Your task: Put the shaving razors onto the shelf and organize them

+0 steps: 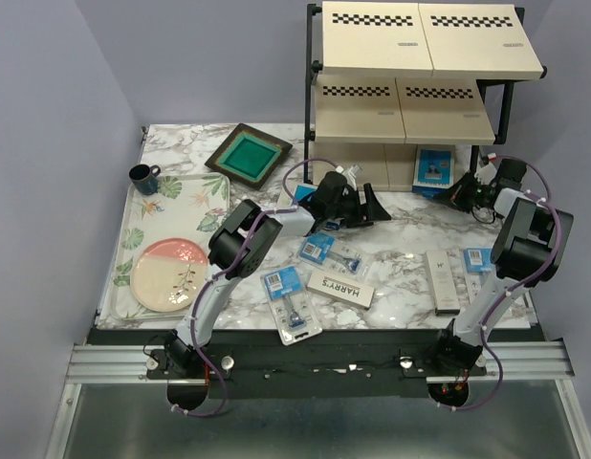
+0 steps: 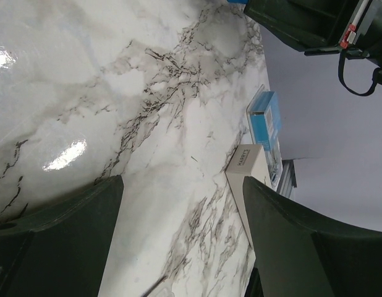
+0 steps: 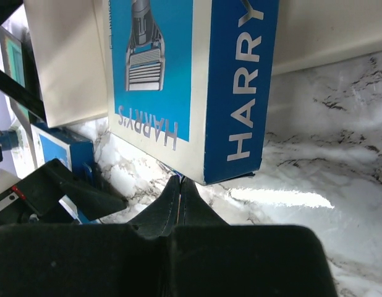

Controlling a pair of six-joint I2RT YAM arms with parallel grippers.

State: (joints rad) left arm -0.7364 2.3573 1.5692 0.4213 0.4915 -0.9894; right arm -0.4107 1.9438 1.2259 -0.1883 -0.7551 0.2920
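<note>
The shelf (image 1: 425,67) stands at the back right. A dark-blue HARRY'S box (image 1: 432,169) stands upright under its lowest board and fills the right wrist view (image 3: 178,80). My right gripper (image 1: 460,196) is shut, its tips (image 3: 180,182) at the box's lower edge. My left gripper (image 1: 370,206) is open and empty over bare marble (image 2: 182,185), with a second dark-blue box (image 1: 305,194) behind it. Clear blister packs (image 1: 317,249) (image 1: 283,282) (image 1: 477,260) and two white HARRY'S boxes (image 1: 340,287) (image 1: 441,280) lie on the table. One white box (image 2: 245,170) shows beside my left fingers.
A floral tray (image 1: 171,206) at the left holds a pink plate (image 1: 169,274). A dark mug (image 1: 144,177) stands at its far corner. A dark square frame with a green centre (image 1: 249,155) lies at the back. The shelf's black legs (image 1: 313,115) stand close to both grippers.
</note>
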